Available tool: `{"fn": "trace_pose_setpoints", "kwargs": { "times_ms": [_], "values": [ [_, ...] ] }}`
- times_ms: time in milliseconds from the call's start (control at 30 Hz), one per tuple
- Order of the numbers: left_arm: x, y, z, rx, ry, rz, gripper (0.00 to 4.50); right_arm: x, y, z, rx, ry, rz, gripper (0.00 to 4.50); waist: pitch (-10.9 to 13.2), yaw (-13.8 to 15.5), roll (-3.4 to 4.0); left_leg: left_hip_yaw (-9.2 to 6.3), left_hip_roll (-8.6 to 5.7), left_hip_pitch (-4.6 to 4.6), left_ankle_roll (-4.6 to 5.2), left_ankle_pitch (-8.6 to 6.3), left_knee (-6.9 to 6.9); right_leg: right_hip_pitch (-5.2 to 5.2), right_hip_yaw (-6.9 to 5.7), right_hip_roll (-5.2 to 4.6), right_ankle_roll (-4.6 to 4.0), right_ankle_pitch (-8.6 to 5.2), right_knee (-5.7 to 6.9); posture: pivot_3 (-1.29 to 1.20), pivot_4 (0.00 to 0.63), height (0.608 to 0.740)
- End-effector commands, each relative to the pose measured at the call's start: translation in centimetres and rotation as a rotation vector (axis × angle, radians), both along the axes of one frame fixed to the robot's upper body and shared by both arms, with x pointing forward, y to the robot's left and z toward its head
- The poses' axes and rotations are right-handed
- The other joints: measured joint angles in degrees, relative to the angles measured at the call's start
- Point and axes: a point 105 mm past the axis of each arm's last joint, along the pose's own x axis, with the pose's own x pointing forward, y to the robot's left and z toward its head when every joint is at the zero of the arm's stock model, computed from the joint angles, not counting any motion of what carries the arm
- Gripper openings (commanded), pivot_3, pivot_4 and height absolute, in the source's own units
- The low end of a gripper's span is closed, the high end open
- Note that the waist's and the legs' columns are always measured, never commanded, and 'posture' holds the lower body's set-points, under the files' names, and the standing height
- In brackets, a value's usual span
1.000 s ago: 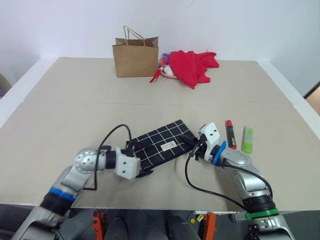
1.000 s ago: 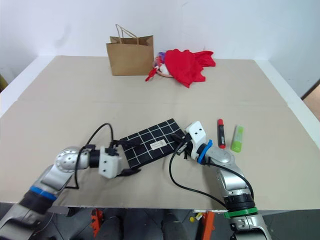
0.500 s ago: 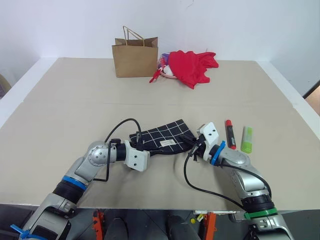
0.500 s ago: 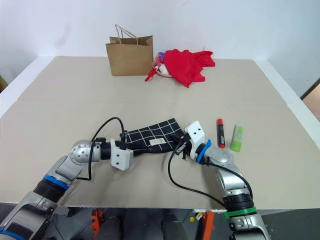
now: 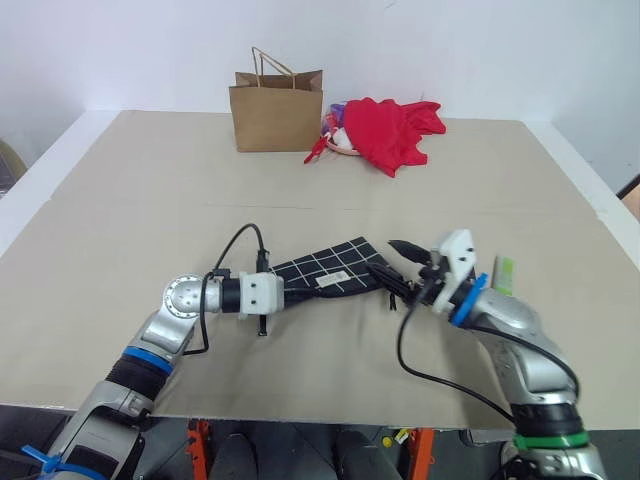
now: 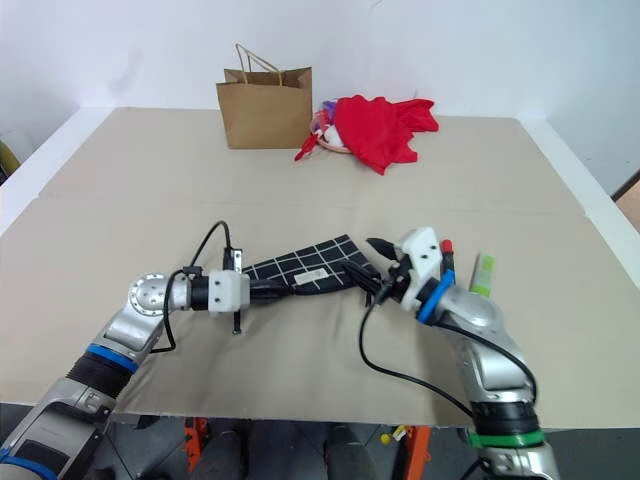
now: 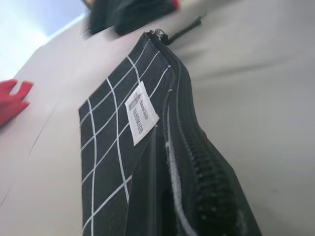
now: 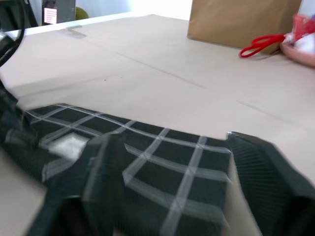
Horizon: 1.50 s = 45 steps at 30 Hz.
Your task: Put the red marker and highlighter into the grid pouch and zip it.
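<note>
So far neither pen is packed. My left gripper point(image 5: 300, 290) is clamped on the near-left end of the grid pouch point(image 5: 325, 274), a flat black fabric rectangle with thin white grid lines and a small white label, lifting that end while the far end trails toward the table point(image 5: 130, 200), a wide beige surface. From my left wrist the zipper reads as closed, a dark line running along the pouch's edge. My right gripper point(image 5: 398, 262) hovers at the pouch's right end with jaws spread wide, holding nothing. To its right on the table, the slim red marker point(image 6: 447, 246) peeks out behind my right wrist, and the stubby light-green highlighter point(image 6: 484, 273) lies just beyond it. What remains, I judge: unzip the pouch, pick up each pen, slide both inside, zip shut.
</note>
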Motion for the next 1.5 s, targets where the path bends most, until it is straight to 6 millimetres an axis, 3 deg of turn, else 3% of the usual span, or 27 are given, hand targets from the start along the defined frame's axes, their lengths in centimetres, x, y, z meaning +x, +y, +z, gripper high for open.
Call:
{"fn": "trace_pose_setpoints", "kwargs": {
  "times_ms": [33,267,767,933,1100,1133,1167,1233,1267,1500],
  "values": [
    [0.0,-0.1,2.8,-0.087,0.042,-0.034,0.00,-2.0,-0.1,2.4,-0.016,-0.135,0.073,4.46,0.02,-0.27,0.03,-0.04,0.00,0.00,0.06,-0.03,0.01,0.01,-0.04,0.00,-0.05,-0.02,0.00,0.00,0.150,0.740],
    [-0.2,0.2,3.7,-0.102,0.111,-0.063,0.00,-3.5,-0.4,1.8,-0.110,-0.205,0.114,4.46,0.03,-0.29,0.05,-0.15,-0.02,0.02,0.08,-0.05,0.10,0.10,-0.14,0.00,-0.01,-0.05,0.00,0.00,0.150,0.740],
    [-0.8,0.4,3.9,-0.088,0.111,-0.065,0.00,-2.9,-0.7,0.6,-0.203,-0.291,0.108,4.46,0.04,-0.14,0.04,-0.21,-0.03,0.02,-0.07,0.05,0.13,0.13,-0.16,0.00,0.07,0.02,0.00,0.00,0.150,0.740],
    [-0.8,0.7,3.9,-0.081,0.113,-0.056,0.00,-3.4,-0.6,1.2,-0.227,-0.370,0.133,4.46,0.04,-0.14,0.04,-0.21,-0.03,0.03,-0.07,0.05,0.14,0.14,-0.16,0.00,0.06,0.03,0.00,0.00,0.150,0.740],
    [-0.7,0.8,3.7,-0.072,0.114,-0.053,0.00,-3.9,-0.4,2.0,-0.214,-0.414,0.162,2.16,0.04,-0.13,0.05,-0.23,-0.03,0.03,-0.07,0.05,0.15,0.16,-0.17,0.00,0.06,0.03,0.01,0.00,0.150,0.740],
    [-0.7,0.7,3.7,-0.070,0.114,-0.053,0.00,-4.0,-0.3,2.1,-0.213,-0.415,0.167,1.36,0.04,-0.13,0.05,-0.23,-0.03,0.03,-0.08,0.05,0.15,0.16,-0.17,0.00,0.06,0.03,0.00,0.00,0.150,0.740],
    [-0.7,0.7,3.6,-0.069,0.114,-0.054,0.00,-4.1,-0.2,2.0,-0.209,-0.402,0.180,1.36,0.04,-0.12,0.05,-0.23,-0.03,0.03,-0.07,0.05,0.15,0.17,-0.17,0.00,0.06,0.03,0.00,0.00,0.150,0.740],
    [-0.7,0.7,3.7,-0.070,0.110,-0.055,0.00,-4.3,0.0,1.7,-0.211,-0.386,0.199,0.24,0.04,-0.12,0.05,-0.24,-0.03,0.03,-0.07,0.05,0.15,0.17,-0.18,0.00,0.06,0.03,0.00,0.00,0.150,0.740],
    [-0.6,0.6,3.8,-0.071,0.108,-0.055,0.00,-4.3,0.1,1.6,-0.210,-0.377,0.205,0.02,0.04,-0.12,0.05,-0.25,-0.03,0.03,-0.08,0.05,0.15,0.17,-0.18,0.00,0.06,0.03,0.00,0.00,0.150,0.740],
    [-0.7,0.2,3.9,-0.075,0.093,-0.064,0.00,-4.2,1.6,2.3,-0.193,-0.376,0.237,0.02,0.04,-0.13,0.05,-0.33,-0.04,0.04,-0.08,0.05,0.16,0.20,-0.25,0.00,0.05,0.03,0.00,0.00,0.150,0.740]
  ]
}}
